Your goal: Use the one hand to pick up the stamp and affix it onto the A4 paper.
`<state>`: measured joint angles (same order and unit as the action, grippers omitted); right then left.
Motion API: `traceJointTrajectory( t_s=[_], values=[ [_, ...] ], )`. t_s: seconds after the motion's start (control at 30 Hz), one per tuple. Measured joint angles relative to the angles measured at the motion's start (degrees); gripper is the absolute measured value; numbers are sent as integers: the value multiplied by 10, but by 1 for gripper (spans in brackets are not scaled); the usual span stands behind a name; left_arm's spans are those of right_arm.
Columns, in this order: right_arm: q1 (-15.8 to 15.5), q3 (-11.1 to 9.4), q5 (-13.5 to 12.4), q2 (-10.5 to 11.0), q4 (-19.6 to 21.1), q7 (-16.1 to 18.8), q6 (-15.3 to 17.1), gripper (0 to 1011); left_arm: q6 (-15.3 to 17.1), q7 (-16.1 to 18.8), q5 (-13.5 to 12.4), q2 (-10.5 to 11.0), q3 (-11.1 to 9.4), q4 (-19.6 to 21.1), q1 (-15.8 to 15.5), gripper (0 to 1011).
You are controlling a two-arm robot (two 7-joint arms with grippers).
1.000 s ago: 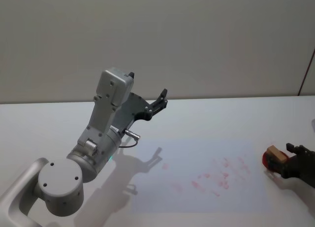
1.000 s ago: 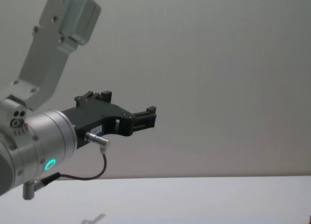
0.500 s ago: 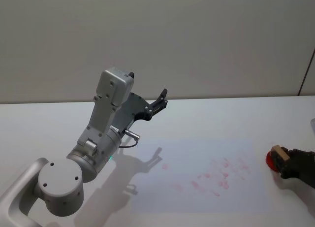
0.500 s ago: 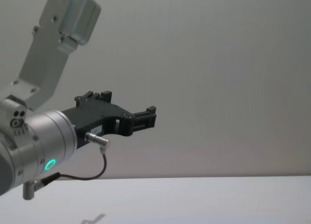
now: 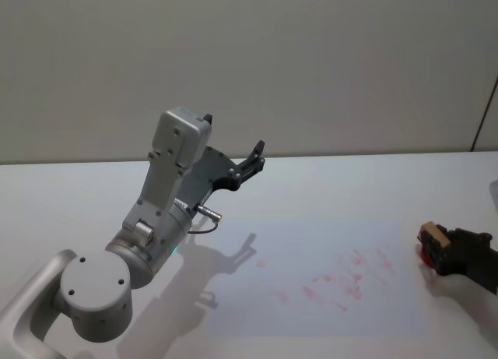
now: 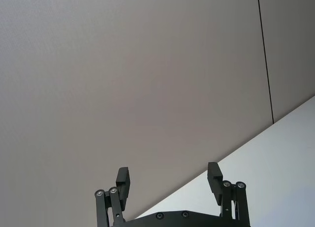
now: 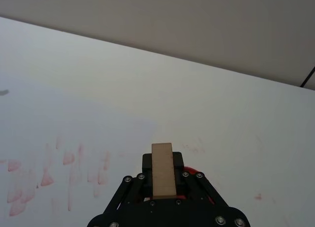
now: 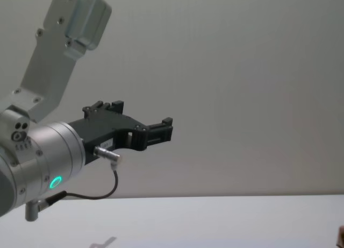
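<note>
Right side of the head view: the right gripper (image 5: 443,248), matte black and blocky, reaches in from the frame's right edge with its jaws clamped on the stamp (image 5: 434,238). The right wrist view shows the grip plainly, with the light wooden block (image 7: 163,170) standing upright between the two black fingers (image 7: 147,163) and a sliver of red peeking out underneath. The stamp sits just past the right edge of the A4 paper (image 5: 296,254), over a round red ink pad. Whether its face touches the pad, I can't tell.

The sheet lies flat across the centre of the head view, barely lighter than the white table (image 5: 78,195). A scatter of pale red stamp marks (image 5: 346,281) dots its right half. A few fainter red smudges (image 7: 197,148) show on the surface near the stamp.

Over on the left, the left gripper (image 5: 253,158) is held high above the table on its silver arm, a green light (image 8: 55,182) glowing on the wrist. Its jaws are spread wide with nothing between them, pointing at the wall. The arm throws a soft shadow (image 5: 229,258) onto the paper's left edge.

Behind it all stands a plain grey-beige wall (image 5: 311,63), bare but for a thin dark line (image 6: 266,64) running down it.
</note>
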<state>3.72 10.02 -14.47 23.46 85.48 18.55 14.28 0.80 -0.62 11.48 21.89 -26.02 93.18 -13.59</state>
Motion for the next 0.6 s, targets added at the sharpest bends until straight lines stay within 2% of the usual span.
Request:
traceJointTrajectory(
  t_s=[0.33,0.6],
  values=[
    [12,8,-21,-16,9,11,-17,220,0,0,0,0,0,0,0,1001],
    [24,26,-29,-37,18,33,-27,220,0,0,0,0,0,0,0,1001]
  ],
)
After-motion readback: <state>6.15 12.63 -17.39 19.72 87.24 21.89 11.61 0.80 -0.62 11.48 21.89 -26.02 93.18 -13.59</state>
